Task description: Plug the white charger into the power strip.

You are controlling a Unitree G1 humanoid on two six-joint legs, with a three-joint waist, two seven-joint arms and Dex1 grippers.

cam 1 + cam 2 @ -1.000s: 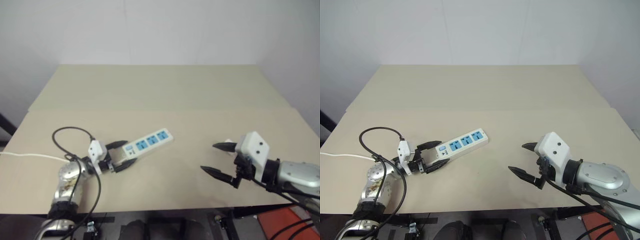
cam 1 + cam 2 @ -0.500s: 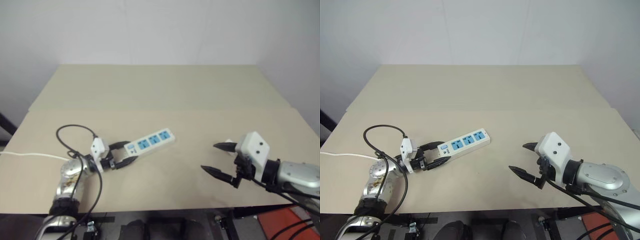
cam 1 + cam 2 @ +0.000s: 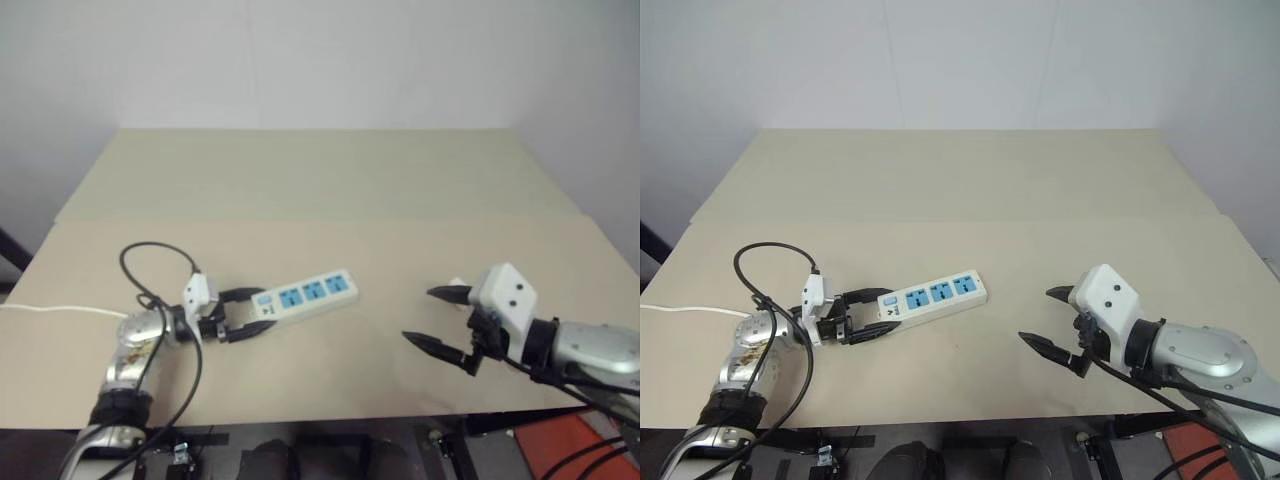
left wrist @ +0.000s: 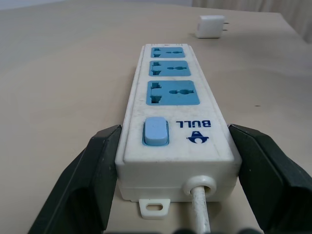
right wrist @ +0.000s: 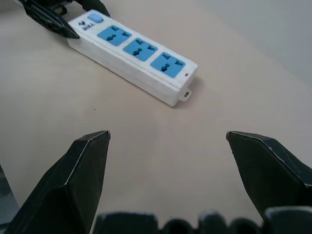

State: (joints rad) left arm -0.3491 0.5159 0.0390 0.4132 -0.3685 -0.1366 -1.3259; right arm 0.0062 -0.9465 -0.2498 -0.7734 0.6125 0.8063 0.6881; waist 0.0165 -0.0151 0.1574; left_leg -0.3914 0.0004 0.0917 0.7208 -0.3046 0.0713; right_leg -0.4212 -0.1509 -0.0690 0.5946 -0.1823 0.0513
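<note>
Clamping the switch end of the power strip (image 3: 930, 298), the left gripper (image 3: 864, 318) has its fingers (image 4: 92, 175) closed on both sides of it. The right gripper (image 3: 1048, 318) hovers well apart over bare bench (image 3: 970, 190), fingers spread wide and empty. The white charger (image 4: 209, 26) lies beyond the strip's far end, seemingly just behind the right gripper. A pale wall (image 3: 940, 60) backs the tan bench.
</note>
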